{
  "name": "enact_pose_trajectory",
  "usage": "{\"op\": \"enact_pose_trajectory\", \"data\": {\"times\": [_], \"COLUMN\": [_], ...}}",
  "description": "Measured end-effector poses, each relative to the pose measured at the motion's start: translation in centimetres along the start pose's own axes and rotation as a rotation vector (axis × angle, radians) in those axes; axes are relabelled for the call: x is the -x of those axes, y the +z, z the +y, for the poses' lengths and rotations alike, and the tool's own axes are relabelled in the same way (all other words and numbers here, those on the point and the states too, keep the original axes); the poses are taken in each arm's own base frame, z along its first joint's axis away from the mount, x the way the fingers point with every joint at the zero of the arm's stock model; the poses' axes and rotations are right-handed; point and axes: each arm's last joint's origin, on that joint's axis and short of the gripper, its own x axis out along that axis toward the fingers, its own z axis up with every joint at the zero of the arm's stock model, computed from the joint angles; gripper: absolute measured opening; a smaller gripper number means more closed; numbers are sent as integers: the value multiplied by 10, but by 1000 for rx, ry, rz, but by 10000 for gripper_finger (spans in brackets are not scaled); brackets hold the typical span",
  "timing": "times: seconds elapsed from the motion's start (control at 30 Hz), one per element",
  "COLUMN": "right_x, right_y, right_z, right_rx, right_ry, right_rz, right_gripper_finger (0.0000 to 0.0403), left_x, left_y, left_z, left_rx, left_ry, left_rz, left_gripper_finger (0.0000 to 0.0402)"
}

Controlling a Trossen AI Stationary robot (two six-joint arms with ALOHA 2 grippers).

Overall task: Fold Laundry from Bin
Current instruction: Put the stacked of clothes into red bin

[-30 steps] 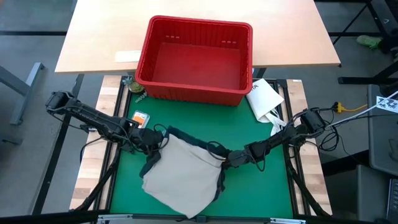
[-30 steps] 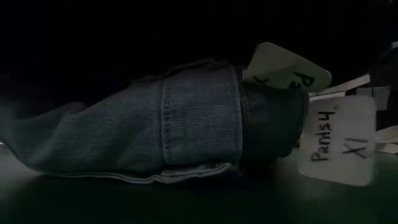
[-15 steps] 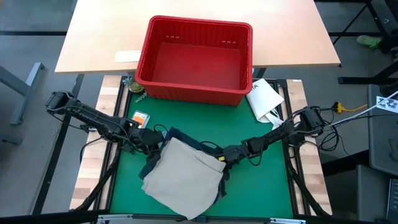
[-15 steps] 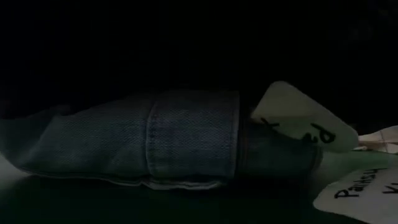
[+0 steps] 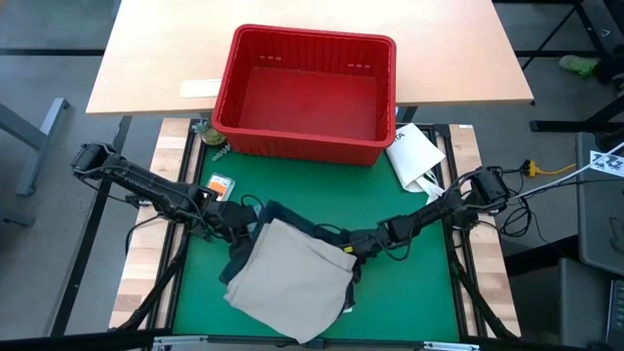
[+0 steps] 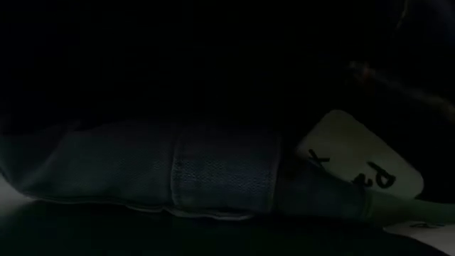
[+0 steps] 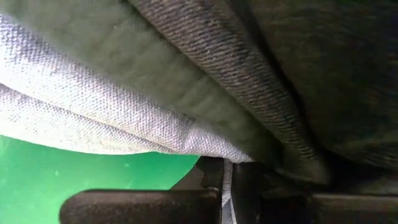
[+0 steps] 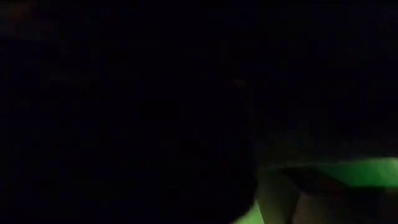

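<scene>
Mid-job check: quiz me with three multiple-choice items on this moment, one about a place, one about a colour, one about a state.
1. Where does the garment lie?
A. in the red bin
B. on the green mat
C. on the tan tabletop

2. What colour is the garment's upturned face?
A. tan
B. red
C. white

3. How is the red bin?
A. heaped with clothes
B. tipped over
C. upright, empty

Answers: B, it spreads on the green mat between the left claw and right claw. A, the high view shows tan cloth with dark edges. C, its bare floor shows.
</scene>
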Motion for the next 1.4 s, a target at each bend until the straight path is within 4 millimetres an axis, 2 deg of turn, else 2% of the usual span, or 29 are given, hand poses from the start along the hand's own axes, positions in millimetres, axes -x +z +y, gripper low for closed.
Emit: {"op": "enact_pose_trajectory", "data": {"times": [0.2,0.37,0.5,0.63,0.73,0.93,1.23,1.4], "right_x": [0,0,0,0,0,0,0,0], "right_y": [2,2,2,2,2,2,2,2], "right_z": [-2,-1,-2,-2,-2,-2,-2,-2], "right_rx": [4,4,4,4,5,6,6,7], "right_ry": [-59,-51,-54,-54,-53,-51,-50,-50], "right_rz": [-63,-73,-75,-75,-74,-70,-69,-69], "right_gripper_finger": [161,161,161,161,161,161,161,161], "left_x": [1,2,3,3,6,27,68,86], "left_y": [-9,-14,-14,-11,-7,-1,-9,-12], "left_z": [9,15,16,18,21,22,33,28], "left_rx": [77,33,-13,-3,14,22,50,49], "left_ry": [60,121,143,150,127,95,140,-11], "left_rz": [140,195,176,170,179,79,-63,-142], "left_gripper_finger": [5,13,49,99,121,135,136,136]}}
